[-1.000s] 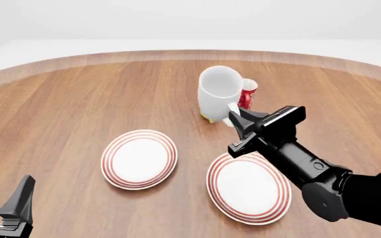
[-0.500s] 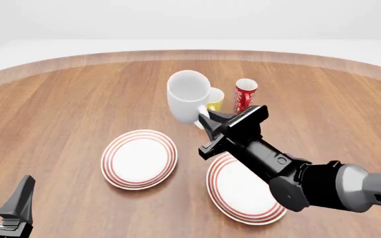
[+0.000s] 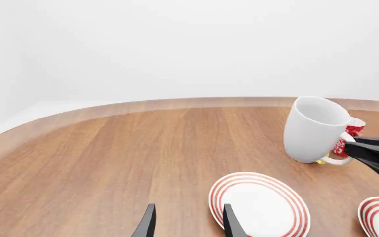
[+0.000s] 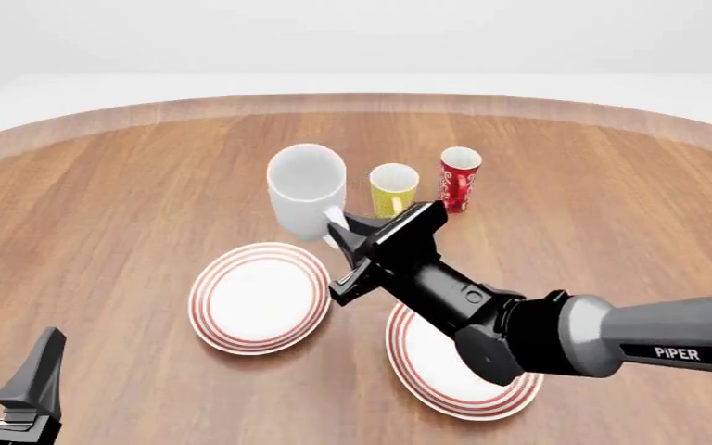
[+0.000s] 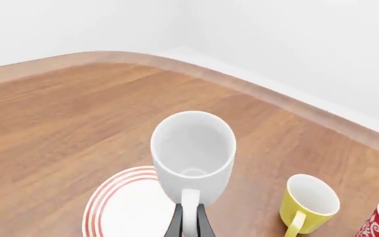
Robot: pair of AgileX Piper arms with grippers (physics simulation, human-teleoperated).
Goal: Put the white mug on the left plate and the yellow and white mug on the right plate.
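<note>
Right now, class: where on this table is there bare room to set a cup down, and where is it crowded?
Bare wood lies left of the left plate and beyond the white mug. Crowded: the middle, where the right hand grips that mug's handle beside the yellow and white mug, the red cup and the right plate.

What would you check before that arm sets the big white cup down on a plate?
1. Right end effector shut on the white mug's handle: ok.
2. Mug upright: ok, slightly tilted.
3. Mug directly above the left plate: not ok in the front view, it hangs by the far rim.
4. Left plate bare: ok.
5. Yellow and white mug and red cup apart from the path: ok.
6. Left end effector out of the way: ok.
</note>
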